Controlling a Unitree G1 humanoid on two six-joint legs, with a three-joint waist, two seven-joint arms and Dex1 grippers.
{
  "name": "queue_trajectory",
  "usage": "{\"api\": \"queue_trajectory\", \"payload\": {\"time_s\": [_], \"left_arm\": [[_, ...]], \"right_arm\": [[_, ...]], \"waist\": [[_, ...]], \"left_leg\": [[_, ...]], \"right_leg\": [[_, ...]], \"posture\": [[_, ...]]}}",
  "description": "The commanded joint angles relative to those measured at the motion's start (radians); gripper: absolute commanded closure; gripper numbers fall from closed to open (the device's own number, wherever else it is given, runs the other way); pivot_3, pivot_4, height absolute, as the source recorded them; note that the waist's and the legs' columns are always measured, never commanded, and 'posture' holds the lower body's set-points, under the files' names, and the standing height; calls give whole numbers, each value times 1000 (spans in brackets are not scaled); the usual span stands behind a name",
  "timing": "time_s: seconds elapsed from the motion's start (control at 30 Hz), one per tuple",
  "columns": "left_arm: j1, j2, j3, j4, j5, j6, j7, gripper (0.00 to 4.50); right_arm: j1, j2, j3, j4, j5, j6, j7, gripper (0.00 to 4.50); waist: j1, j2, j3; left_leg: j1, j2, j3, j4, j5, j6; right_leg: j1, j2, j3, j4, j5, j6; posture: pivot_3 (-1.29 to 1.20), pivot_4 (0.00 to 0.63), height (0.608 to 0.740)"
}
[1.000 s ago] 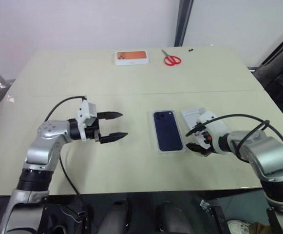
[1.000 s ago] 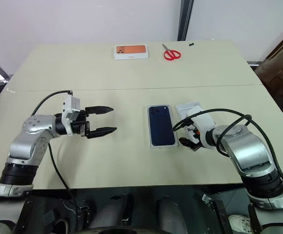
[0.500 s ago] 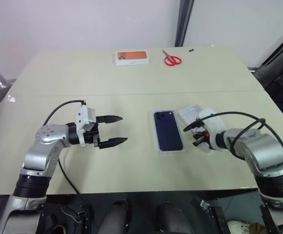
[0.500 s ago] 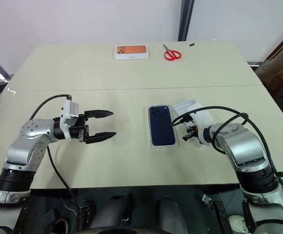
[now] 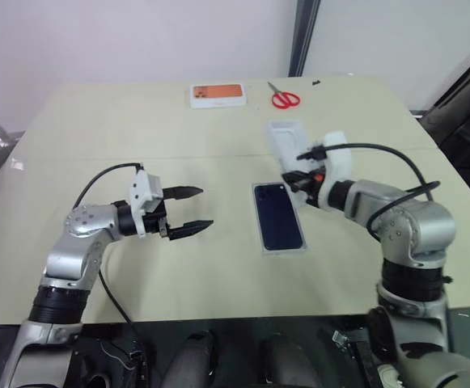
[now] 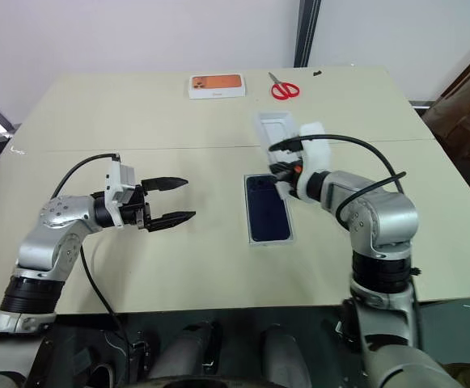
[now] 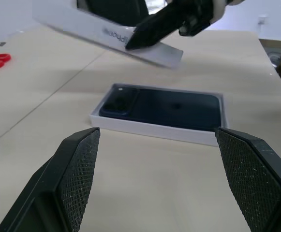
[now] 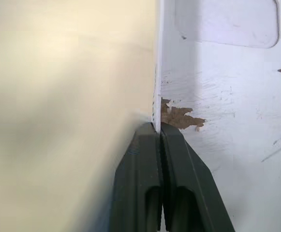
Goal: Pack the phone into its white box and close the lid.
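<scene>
The right pincer [image 5: 298,179] is clamped on one wall of the lid [image 5: 287,139], its two black fingers pressed together over the thin white edge, as the right wrist view makes plain. A second ago this pincer lay low on the tabletop [image 5: 137,129] beside the lid, jaws spread; since then it has shut on the wall and carried the lid up off the surface, so that the lid now hangs tilted in the air above the far end of the white box [image 5: 281,246]. The phone [image 5: 278,215] lies flat inside that box, camera cluster toward the far side. The left pincer [image 5: 192,208] stands wide apart, holding nothing, well to the left of the box and pointing toward it.

With the phone seated, packing looks done; what is left is to turn the lid open side down, line it up over the box and press it home.
</scene>
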Motion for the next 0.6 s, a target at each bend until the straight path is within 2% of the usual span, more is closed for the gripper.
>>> {"api": "queue_trajectory", "payload": {"time_s": [0.03,0.17,0.3,0.43,0.5,0.57,0.6], "left_arm": [[-31,-5,9,5,-2,-14,12,487],[-50,-12,14,20,-4,-12,21,487],[-44,-22,27,10,-18,9,52,487],[-26,-28,27,-8,-8,25,96,487],[-13,-37,26,-22,-11,36,123,487],[-4,-42,23,-36,-12,49,141,487],[-2,-47,25,-42,-16,58,149,487]], "right_arm": [[-58,84,-160,-8,171,88,18,4458],[-91,199,-329,49,323,258,-33,4458],[-3,195,-311,89,586,268,-145,4458],[75,194,-306,166,843,268,-353,4458],[126,171,-253,200,1039,244,-471,4458],[213,87,-92,204,1323,94,-649,4458],[246,46,-30,188,1400,42,-703,4458]], "waist": [[3,0,0],[3,0,0],[-1,1,0],[-4,1,0],[-6,1,0],[-8,1,0],[-9,1,0]], "left_leg": [[0,0,0,0,0,0],[0,0,0,0,0,0],[0,0,0,0,0,0],[0,0,0,-1,0,0],[0,0,0,-1,0,0],[0,0,0,-1,0,0],[0,0,0,-1,0,0]], "right_leg": [[0,0,0,0,0,0],[0,0,0,0,0,0],[0,0,0,0,0,0],[0,0,0,0,0,0],[-1,0,0,1,0,0],[-1,0,1,0,0,0],[0,0,0,0,0,0]], "posture": [[0,150,734],[0,150,734],[0,150,734],[0,150,734],[0,150,734],[0,150,734],[0,150,734]]}}
